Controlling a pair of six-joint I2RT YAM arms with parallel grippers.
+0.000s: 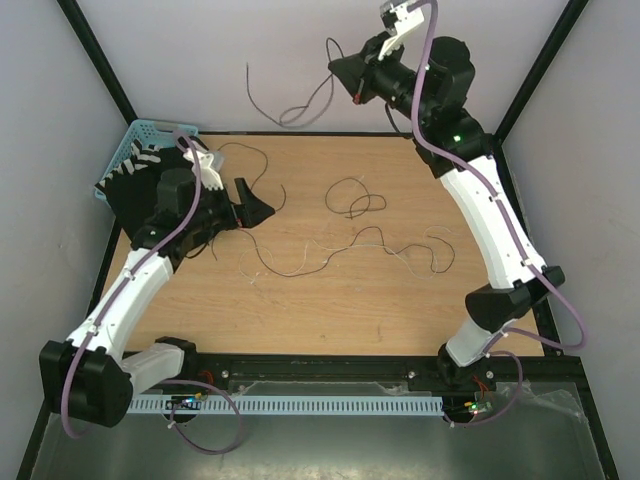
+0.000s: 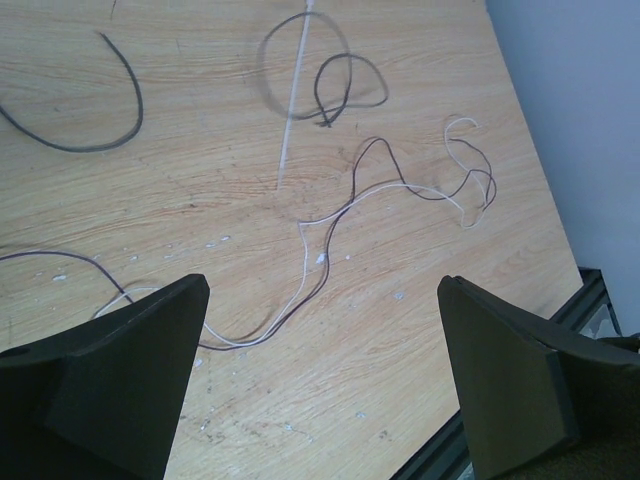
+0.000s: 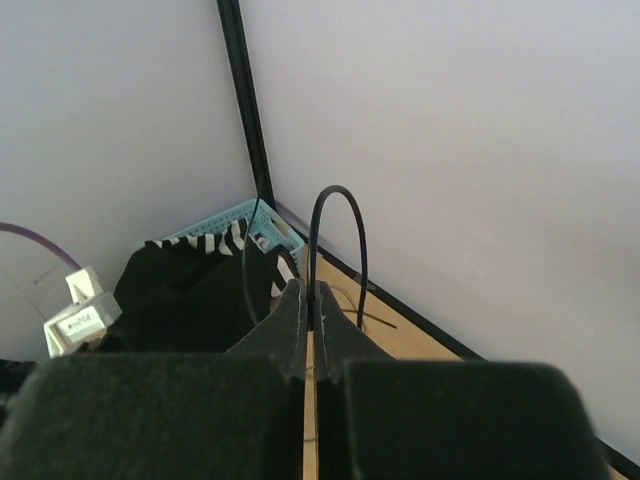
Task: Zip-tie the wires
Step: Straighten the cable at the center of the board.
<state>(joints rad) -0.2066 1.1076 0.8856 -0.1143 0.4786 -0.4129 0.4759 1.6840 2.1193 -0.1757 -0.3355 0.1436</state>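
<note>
Up above the far edge of the pale wooden table, the right gripper hangs in front of the back wall. Its black fingers are pressed together on one thin, dark, flexible held wire. In the right wrist view that strand arches out of the pinched fingertips in a narrow loop. In the top view the rest of it trails to the left in a slack curl against the wall.

The left gripper hovers well above the table near the far-left corner, with its jaws spread wide and nothing between them. The other thin dark wires lie loose across the middle of the table. They form a small coil toward the far side and long winding strands nearer the centre, where a pale strand runs alongside a dark one. A thin, straight whitish strip crosses a blurred loop. A light-blue plastic basket sits at the far-left corner.
</note>
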